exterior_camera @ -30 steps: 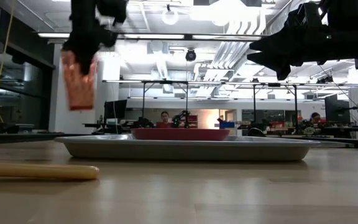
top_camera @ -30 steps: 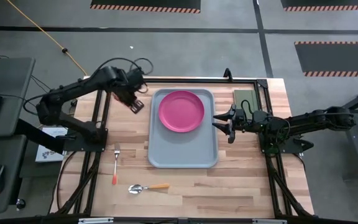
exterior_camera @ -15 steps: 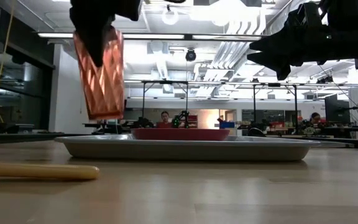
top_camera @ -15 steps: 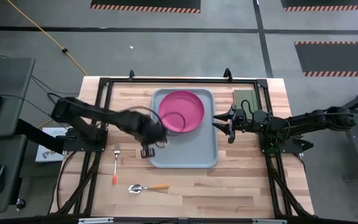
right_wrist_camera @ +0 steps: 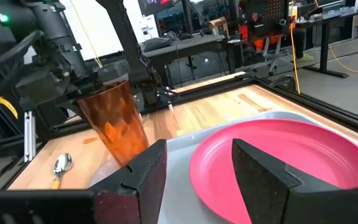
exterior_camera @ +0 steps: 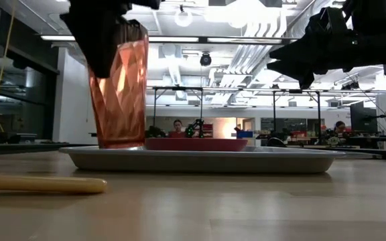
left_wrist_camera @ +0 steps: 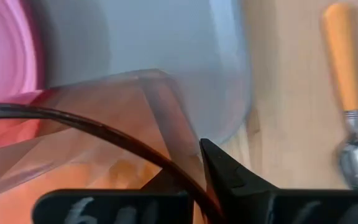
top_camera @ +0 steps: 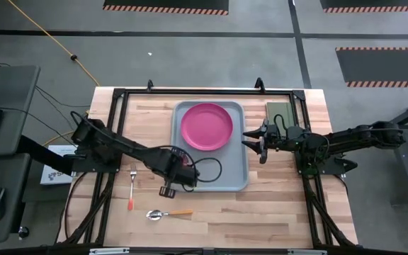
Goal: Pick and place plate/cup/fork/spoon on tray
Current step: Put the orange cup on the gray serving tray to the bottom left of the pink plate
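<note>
My left gripper (top_camera: 174, 177) is shut on the reddish-orange cup (exterior_camera: 119, 94) over the near left corner of the grey-blue tray (top_camera: 222, 177). In the high view the arm hides the cup. In the low view the cup's base stands about level with the tray's rim (exterior_camera: 200, 157). I cannot tell if it touches the tray. The cup also shows in the right wrist view (right_wrist_camera: 114, 121), tilted a little. The pink plate (top_camera: 206, 126) lies flat on the tray's far half. The fork (top_camera: 132, 185) and spoon (top_camera: 165, 213) lie on the table. My right gripper (right_wrist_camera: 194, 180) is open, at the tray's right edge. My left gripper holds the cup by its rim and upper wall (exterior_camera: 129, 40), coming from above with the fingers pointing down. One finger (exterior_camera: 102, 63) lies on the outside of the wall. Where the other finger lies I cannot tell. The cup hangs below the fingers, open end up, nearly upright.
A dark green pad (top_camera: 278, 113) lies at the far right, beside the tray. A black frame runs around the table's edges. Bare wood lies between the tray's near edge and the spoon. A person shows far off in the room behind.
My left gripper has carried the cup from the table's far left toward the near edge and the right, to over the tray's near left corner. It has come down, and the cup's base now stands at the height of the tray's rim. The cup stays in the hold.
</note>
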